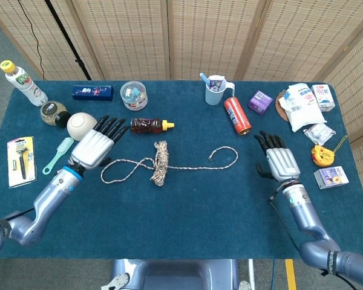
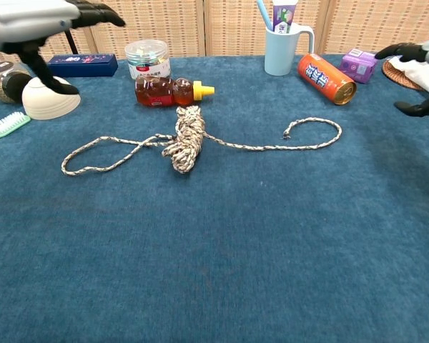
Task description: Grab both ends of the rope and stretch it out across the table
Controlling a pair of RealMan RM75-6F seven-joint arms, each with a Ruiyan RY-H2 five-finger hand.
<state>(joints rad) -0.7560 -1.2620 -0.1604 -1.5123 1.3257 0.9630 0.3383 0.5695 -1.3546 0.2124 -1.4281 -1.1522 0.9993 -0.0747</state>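
Observation:
The speckled rope lies slack on the blue table, with its knotted bundle point(image 1: 161, 163) point(image 2: 186, 139) in the middle. Its left end makes a flat loop point(image 1: 112, 171) point(image 2: 93, 152). The right end curls back in a hook point(image 1: 225, 154) point(image 2: 320, 132). My left hand point(image 1: 95, 145) point(image 2: 36, 18) hovers just up-left of the left loop, fingers spread, holding nothing. My right hand point(image 1: 279, 160) point(image 2: 423, 68) is open to the right of the hook, a clear gap away from the rope.
A honey bottle point(image 1: 150, 125) lies just behind the bundle. An orange can point(image 1: 236, 115), a mug point(image 1: 215, 90) and a purple box point(image 1: 261, 101) stand behind the right end. A white bowl point(image 1: 81, 124) and a brush point(image 1: 57, 155) sit beside my left hand. Snack packs point(image 1: 302, 106) crowd the far right.

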